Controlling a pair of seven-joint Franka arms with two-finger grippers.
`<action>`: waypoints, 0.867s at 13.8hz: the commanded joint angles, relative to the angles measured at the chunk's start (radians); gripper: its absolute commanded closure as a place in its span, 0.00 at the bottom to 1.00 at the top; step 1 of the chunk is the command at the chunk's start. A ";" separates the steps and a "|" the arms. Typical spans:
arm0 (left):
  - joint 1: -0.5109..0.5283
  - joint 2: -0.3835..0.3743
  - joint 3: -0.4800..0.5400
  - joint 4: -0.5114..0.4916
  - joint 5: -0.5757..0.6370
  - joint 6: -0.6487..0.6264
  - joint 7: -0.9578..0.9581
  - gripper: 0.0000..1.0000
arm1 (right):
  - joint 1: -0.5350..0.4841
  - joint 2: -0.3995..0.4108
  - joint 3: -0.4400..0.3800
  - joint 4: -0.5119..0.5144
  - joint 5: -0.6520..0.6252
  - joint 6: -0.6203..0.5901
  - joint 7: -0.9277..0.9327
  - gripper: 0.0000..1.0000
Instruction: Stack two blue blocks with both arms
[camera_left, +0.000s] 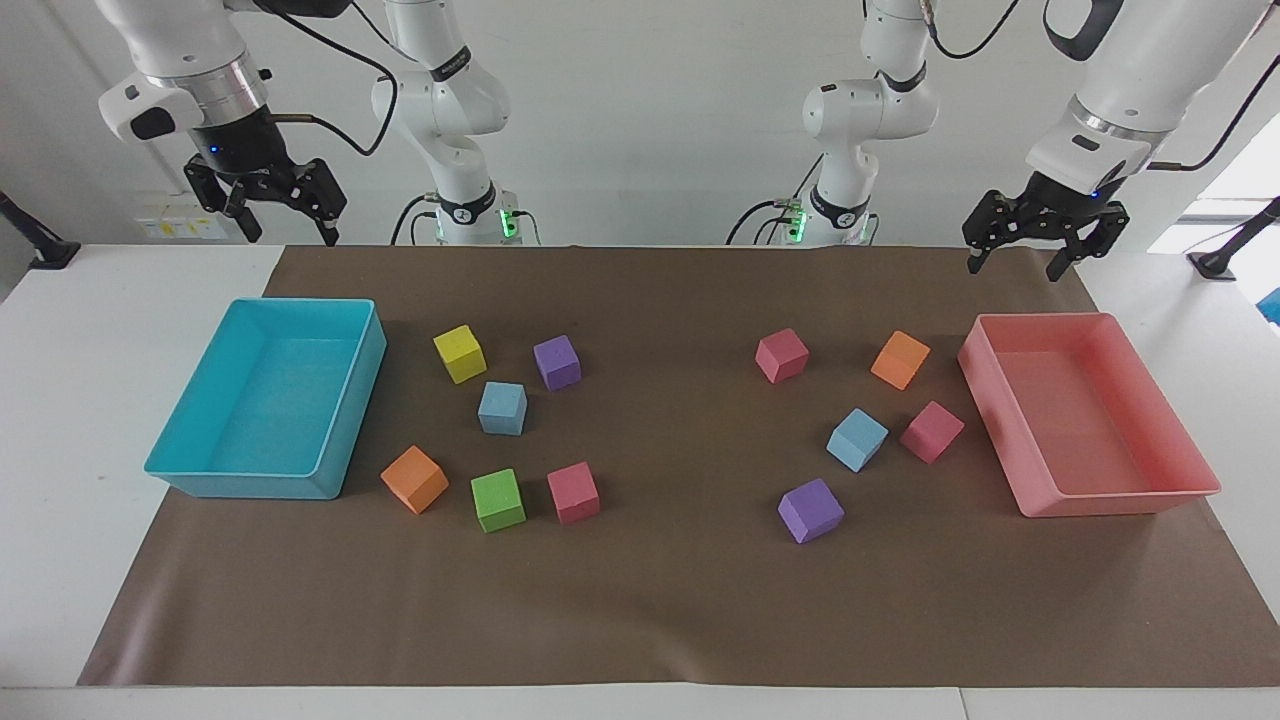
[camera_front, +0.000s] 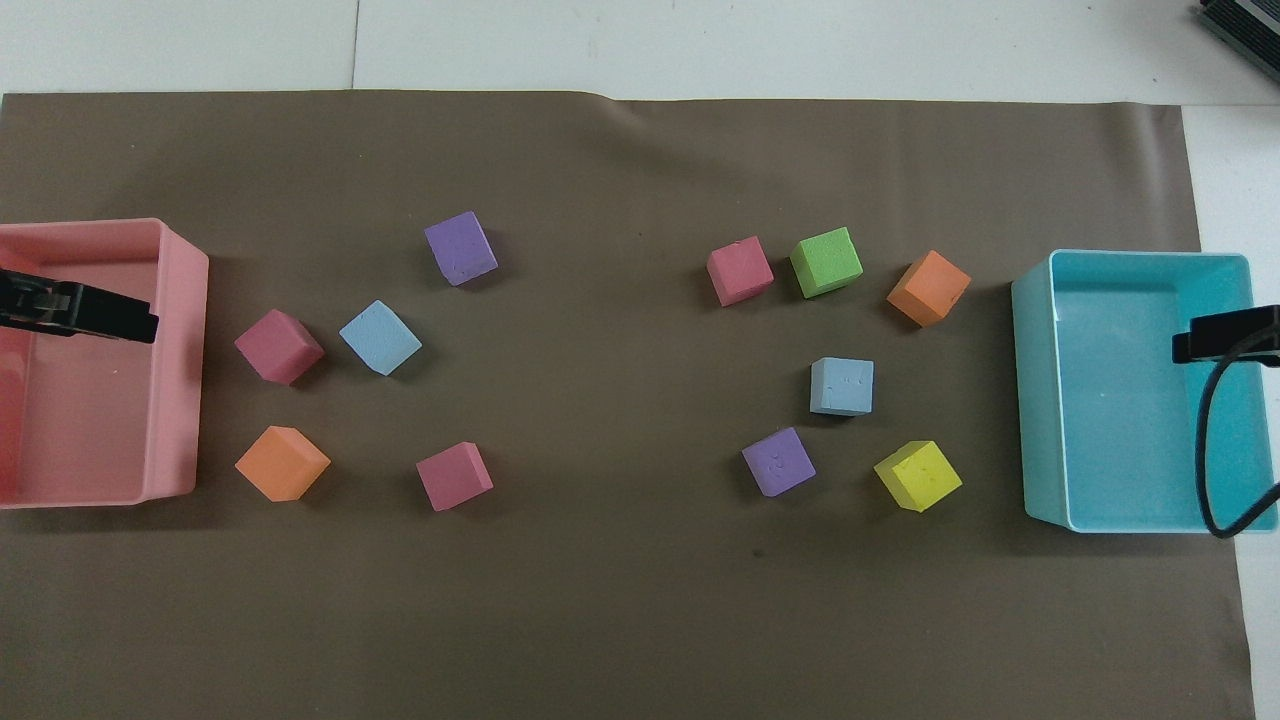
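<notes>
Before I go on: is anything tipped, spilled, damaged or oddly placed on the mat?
Nothing stands out. Both blue blocks lie flat and apart on the mat, not yet stacked. The turquoise tray and pink tray sit upright. The left gripper and right gripper hang open, holding nothing.

Two blue blocks (camera_left: 502, 408) (camera_left: 857, 439) lie apart on the mat — both pincers (camera_left: 1018, 250) (camera_left: 277, 213) raised, spread, empty.

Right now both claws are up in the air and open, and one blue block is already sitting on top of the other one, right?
Not quite. The left claw and right claw are up and open, but the blocks aren't stacked. The facing view shows one blue block on the mat near the pink tray and the other blue block apart, near the turquoise tray.
</notes>
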 joint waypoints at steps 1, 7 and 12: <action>-0.012 0.001 0.011 0.018 -0.012 -0.027 0.007 0.00 | -0.006 -0.008 0.005 -0.010 0.010 0.008 0.008 0.00; -0.005 0.001 0.013 0.018 -0.012 -0.027 0.006 0.00 | -0.006 -0.008 0.005 -0.010 0.010 0.008 0.008 0.00; -0.011 0.001 0.013 0.018 -0.012 -0.022 0.007 0.00 | -0.006 -0.008 0.005 -0.012 0.010 0.008 0.008 0.00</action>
